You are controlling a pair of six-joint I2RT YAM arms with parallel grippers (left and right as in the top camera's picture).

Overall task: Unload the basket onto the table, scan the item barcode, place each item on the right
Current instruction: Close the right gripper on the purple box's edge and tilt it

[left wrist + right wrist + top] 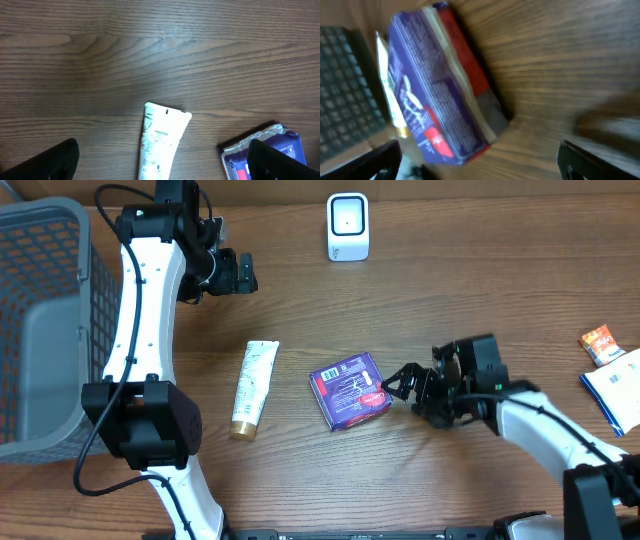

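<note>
A purple packet with a red patch lies flat at the table's middle, printed side up, and is also in the right wrist view and the left wrist view. My right gripper stands open just right of the packet, holding nothing. A white shampoo tube lies left of the packet. My left gripper hangs open high over the back left, nothing between its fingers. A white barcode scanner stands at the back middle.
A grey mesh basket fills the left edge. At the far right lie a small orange packet and a white and blue pouch.
</note>
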